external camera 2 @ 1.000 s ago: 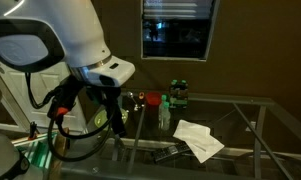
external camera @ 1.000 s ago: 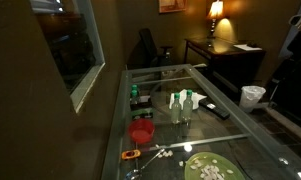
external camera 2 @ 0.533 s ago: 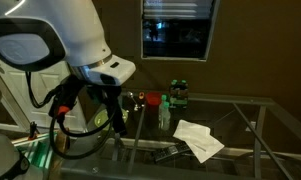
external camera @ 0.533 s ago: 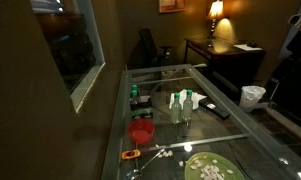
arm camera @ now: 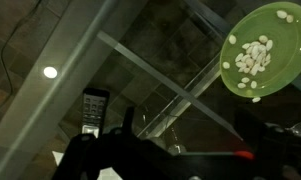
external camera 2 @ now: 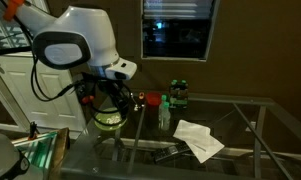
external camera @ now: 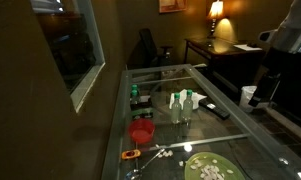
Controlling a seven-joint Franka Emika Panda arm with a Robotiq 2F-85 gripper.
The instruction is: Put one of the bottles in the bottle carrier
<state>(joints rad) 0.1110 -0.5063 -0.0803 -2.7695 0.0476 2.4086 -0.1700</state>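
Note:
Slim clear bottles with green caps stand loose near the middle of the glass table; they show in both exterior views. The dark bottle carrier sits by the table's window-side edge with green-capped necks above its rim, and it shows in both exterior views. My gripper hangs above the table's near end, well short of the bottles. In the wrist view its dark fingers are spread apart and empty. The clear bottles show faintly in the wrist view.
A red cup stands near the carrier. A green plate holds white pieces. A black remote, an orange-handled tool, white pieces and a white napkin lie on the glass table.
The arm has swung and dipped slightly; its body now sits higher and further right in one exterior view and enters the right edge of the other. The table objects have not moved.

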